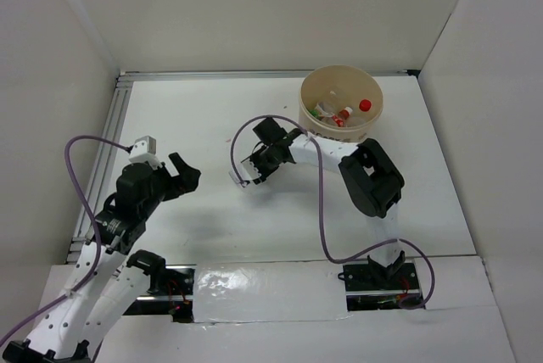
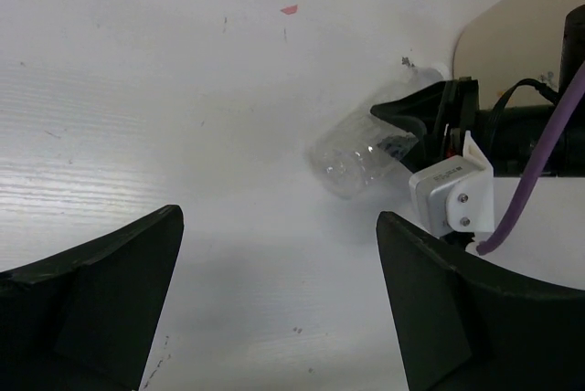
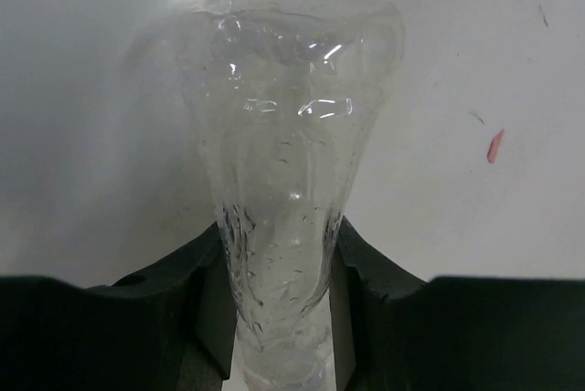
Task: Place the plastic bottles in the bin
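My right gripper (image 1: 254,165) is shut on a clear plastic bottle (image 1: 240,177) and holds it near the middle of the table, left of the bin (image 1: 373,122). In the right wrist view the bottle (image 3: 285,153) is pinched at its narrow part between the jaws of the gripper (image 3: 279,309). The round beige bin at the back, just right of centre, holds a green bottle (image 1: 322,109) and a red-capped bottle (image 1: 363,106); the other bottles in it are hard to tell apart. My left gripper (image 1: 185,175) is open and empty at the left. Its camera shows the held bottle (image 2: 358,158) ahead of its gripper (image 2: 279,295).
White walls close in the table on the left, back and right. A metal rail (image 1: 100,178) runs along the left edge. The right arm's purple cable (image 1: 321,210) loops over the table. The bin's side (image 2: 516,30) shows at the top right of the left wrist view.
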Action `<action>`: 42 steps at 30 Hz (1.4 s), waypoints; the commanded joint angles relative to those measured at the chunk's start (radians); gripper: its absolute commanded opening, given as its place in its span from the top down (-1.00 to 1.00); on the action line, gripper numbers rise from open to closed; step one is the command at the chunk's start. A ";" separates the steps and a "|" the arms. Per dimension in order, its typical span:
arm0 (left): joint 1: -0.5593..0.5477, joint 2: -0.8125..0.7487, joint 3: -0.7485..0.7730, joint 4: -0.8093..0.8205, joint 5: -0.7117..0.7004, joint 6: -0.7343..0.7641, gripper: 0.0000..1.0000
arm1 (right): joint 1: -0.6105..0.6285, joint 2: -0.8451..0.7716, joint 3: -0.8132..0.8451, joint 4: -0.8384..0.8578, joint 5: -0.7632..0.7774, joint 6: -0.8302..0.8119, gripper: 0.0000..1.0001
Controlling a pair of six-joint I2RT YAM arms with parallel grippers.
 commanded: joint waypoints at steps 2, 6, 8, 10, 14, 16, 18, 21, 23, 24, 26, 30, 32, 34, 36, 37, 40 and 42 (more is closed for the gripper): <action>0.009 -0.067 -0.005 0.013 0.018 0.002 -0.99 | 0.040 -0.153 0.088 -0.094 -0.139 0.173 0.32; 0.009 -0.114 -0.040 0.079 0.036 0.002 -0.99 | 0.050 -0.261 0.275 -0.079 -0.203 0.509 0.35; 0.009 -0.125 -0.054 0.124 0.050 -0.009 -0.99 | 0.027 -0.331 0.324 0.000 -0.225 0.699 0.35; 0.009 -0.113 -0.063 0.150 0.065 -0.018 -0.99 | -0.030 -0.376 0.334 0.064 -0.246 0.819 0.35; 0.009 -0.035 -0.051 0.199 0.114 -0.018 -0.99 | -0.177 -0.469 0.357 0.192 -0.259 1.016 0.35; 0.009 0.008 -0.040 0.225 0.131 -0.018 -0.99 | -0.279 -0.490 0.343 0.207 -0.259 1.082 0.29; 0.009 0.033 -0.031 0.266 0.156 -0.008 -0.99 | -0.360 -0.499 0.328 0.181 -0.291 1.128 0.26; 0.009 0.086 -0.020 0.312 0.189 0.002 -0.99 | -0.498 -0.499 0.288 0.105 -0.381 1.128 0.23; 0.009 0.132 -0.011 0.331 0.199 0.011 -0.99 | -0.574 -0.490 0.257 0.072 -0.423 1.128 0.17; 0.009 0.146 -0.011 0.340 0.212 0.011 -0.99 | -0.596 -0.476 0.257 0.046 -0.462 1.119 0.13; 0.009 0.171 -0.002 0.369 0.226 0.011 -0.99 | -0.643 -0.450 0.257 -0.019 -0.496 1.108 -0.01; -0.009 0.230 0.029 0.394 0.246 0.040 -0.99 | -0.699 -0.408 0.309 -0.175 -0.584 1.054 -0.50; -0.020 0.267 0.061 0.404 0.257 0.055 -0.99 | -0.717 -0.408 0.318 -0.200 -0.599 1.054 -1.00; -0.031 0.293 0.079 0.414 0.282 0.080 -0.99 | -0.727 -0.427 0.318 -0.200 -0.570 1.094 -1.00; -0.031 0.329 0.113 0.414 0.291 0.106 -0.99 | -0.737 -0.454 0.306 -0.166 -0.523 1.146 -1.00; -0.040 0.341 0.125 0.414 0.291 0.118 -0.99 | -0.746 -0.468 0.306 -0.134 -0.439 1.183 -1.00; -0.040 0.361 0.159 0.423 0.315 0.163 -0.99 | -0.746 -0.528 0.278 -0.105 -0.205 1.364 -1.00; -0.049 0.370 0.172 0.446 0.347 0.189 -0.99 | -0.756 -0.577 0.236 -0.114 -0.124 1.413 -1.00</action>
